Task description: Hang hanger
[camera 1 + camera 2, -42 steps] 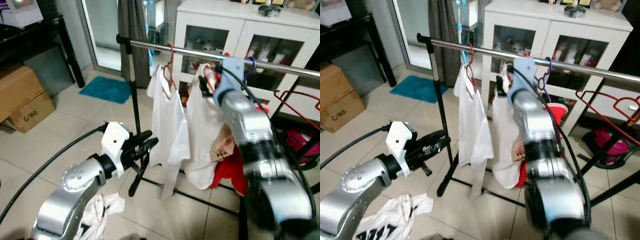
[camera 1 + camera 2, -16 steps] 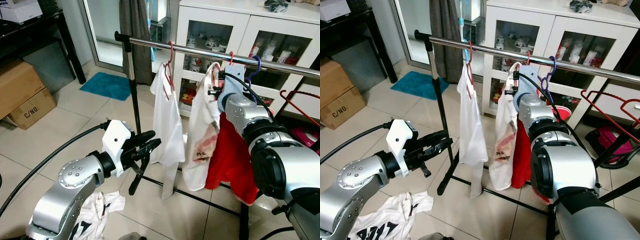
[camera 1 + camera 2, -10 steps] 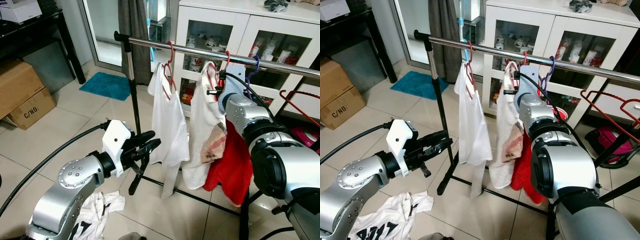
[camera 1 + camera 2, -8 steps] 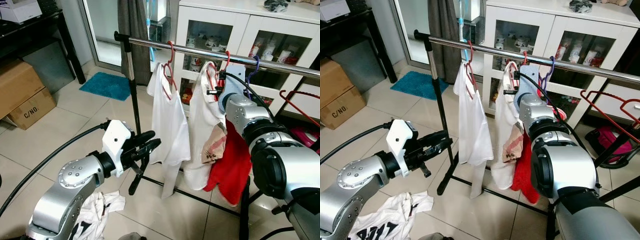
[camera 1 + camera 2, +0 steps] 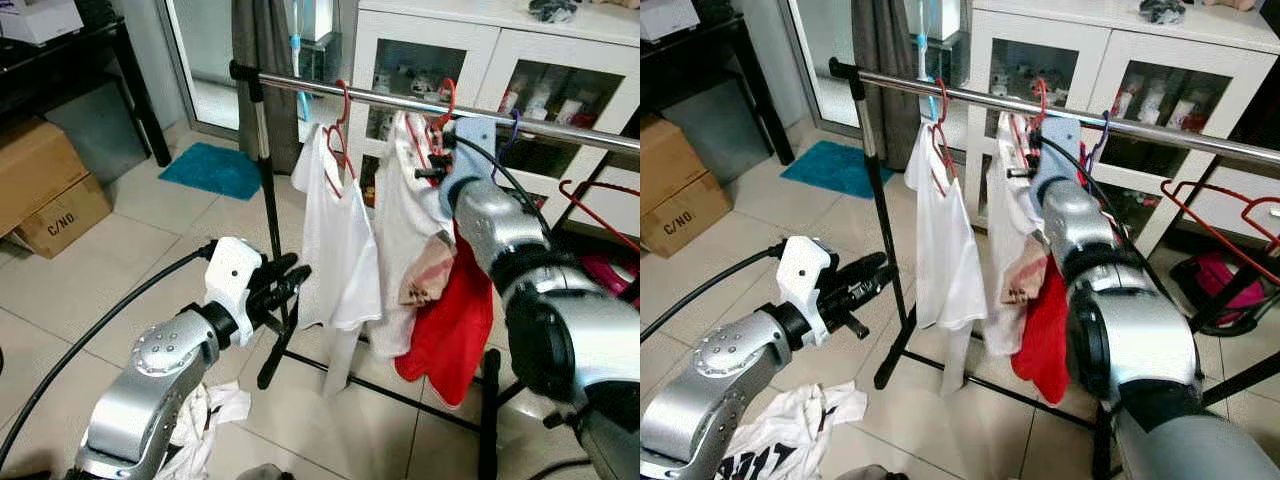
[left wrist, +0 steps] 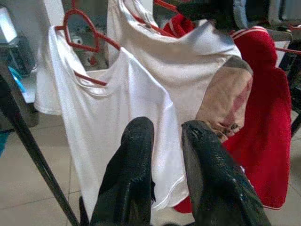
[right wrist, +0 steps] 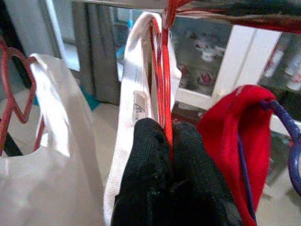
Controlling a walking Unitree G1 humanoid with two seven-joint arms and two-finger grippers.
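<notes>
While the right gripper [image 7: 167,141] is clenched on the red hanger [image 7: 165,80], its hook [image 5: 443,97] is lifted off the rail [image 5: 560,131] directly above. The left gripper [image 6: 164,136], slightly parted and empty, waits low at the near left.

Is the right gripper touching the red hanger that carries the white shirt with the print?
Touching. In the right wrist view the right gripper has its two black fingers pressed together on the wire of the red hanger, with no gap visible between them.

"C/NO", or so it seems, on the lower cardboard box [image 5: 62,217] at the left wall.
</notes>
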